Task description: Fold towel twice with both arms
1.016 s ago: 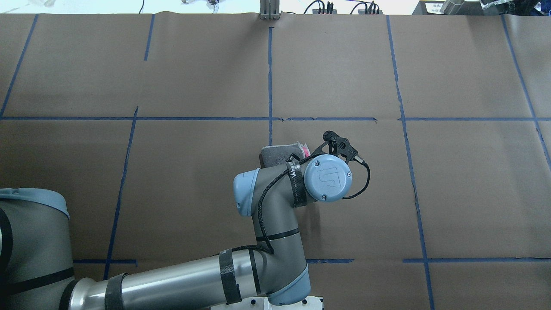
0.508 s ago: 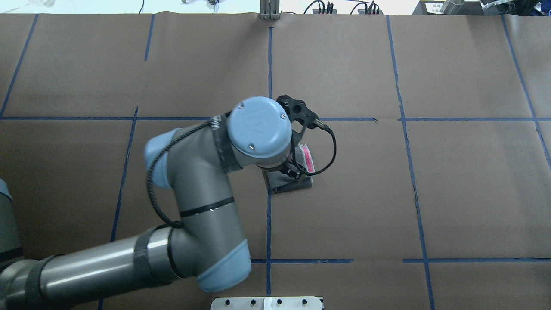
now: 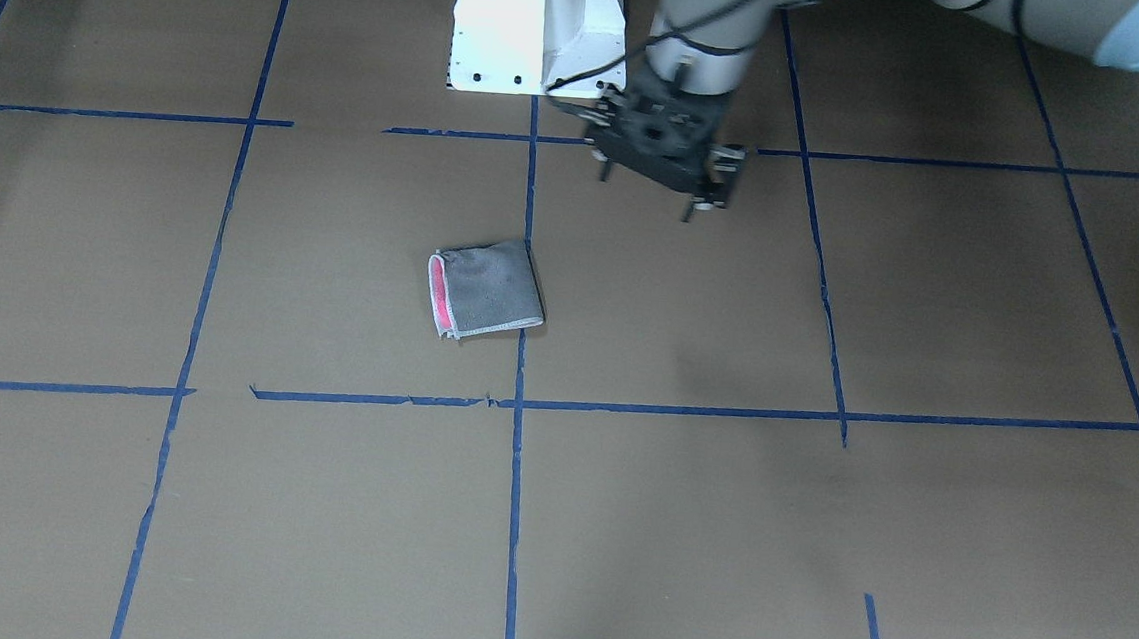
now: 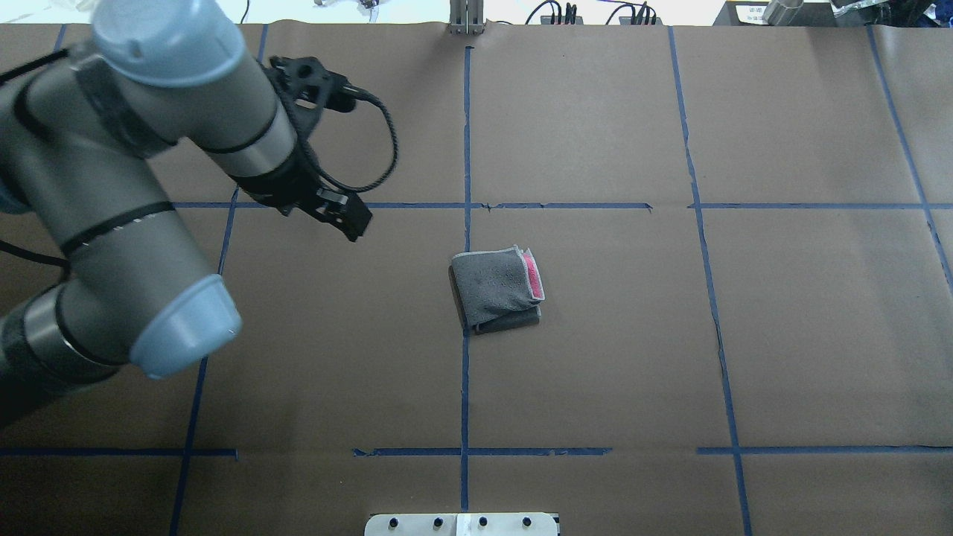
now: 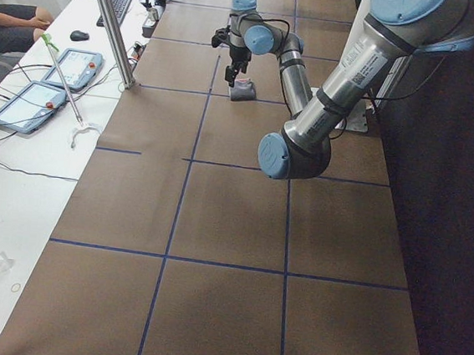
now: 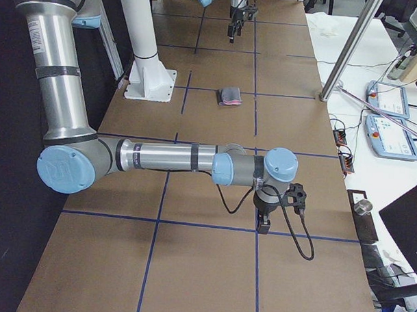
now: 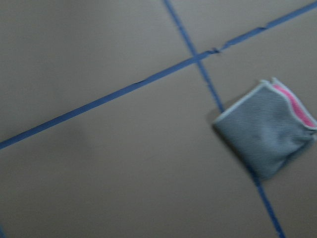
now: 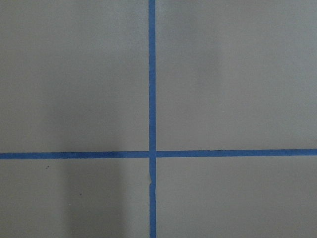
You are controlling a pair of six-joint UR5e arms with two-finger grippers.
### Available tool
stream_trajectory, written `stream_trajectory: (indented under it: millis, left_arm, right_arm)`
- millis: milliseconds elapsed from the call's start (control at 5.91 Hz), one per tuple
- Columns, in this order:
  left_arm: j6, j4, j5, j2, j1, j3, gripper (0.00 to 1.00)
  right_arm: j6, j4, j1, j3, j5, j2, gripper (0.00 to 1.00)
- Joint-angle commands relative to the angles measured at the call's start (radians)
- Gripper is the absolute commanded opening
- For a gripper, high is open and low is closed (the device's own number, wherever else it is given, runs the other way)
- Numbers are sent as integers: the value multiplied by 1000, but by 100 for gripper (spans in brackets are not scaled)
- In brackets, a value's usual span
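Note:
The towel lies folded into a small pad at the table's middle, grey face up, with a pink strip along its right edge. It also shows in the front view and in the left wrist view. My left gripper hangs raised, left of the towel and beyond it, holding nothing. In the front view its jaws look spread. My right gripper shows only in the exterior right view, raised over the table's far right end. I cannot tell whether it is open or shut.
Blue tape lines divide the brown paper table cover into a grid. The white pedestal block stands at the robot's edge. A metal post stands at the far edge. Control tablets lie on the white side table.
My left arm was over the towel, with its gripper down on it half a second ago. It has since lifted off and swung away to the far left, leaving the towel uncovered.

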State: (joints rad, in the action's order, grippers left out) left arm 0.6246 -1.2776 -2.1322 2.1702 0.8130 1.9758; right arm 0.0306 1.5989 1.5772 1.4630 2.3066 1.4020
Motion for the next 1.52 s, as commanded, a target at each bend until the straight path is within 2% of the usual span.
stream_trajectory:
  millis: [0,169,339,508,677,847,1016,1185,1354]
  left_arm:
    - [-245,9,-162,-199,243,11,100]
    - [-388,8,-170,-273,349,-27,100]
    - [-542,9,-169,-320,421,-116,100]
    - [-636,-14,-172,-349,490,-211,100]
    - [-719,-64,-173,-352,535,-313,100]
    - [-779,-157,-175,-360,578,-444,100]
    - [-819,-287,-214,-362,621,-624,100]
    - [-863,-407,-245,-372,665,-758,100]
    - [-894,-518,-247,-436,686,-820,100]
  right_arm:
    - [0,3,-5,11,1,-9,100]
    - [2,9,-5,34,2,0,100]
    - [9,10,-9,51,2,8,100]
    - [12,9,-22,95,1,58,100]
    - [18,9,-34,190,-1,142,100]
    - [20,10,-36,226,0,173,100]
    - [20,10,-43,226,1,173,100]
    - [22,10,-49,226,1,166,100]
    - [22,10,-54,227,1,161,100]
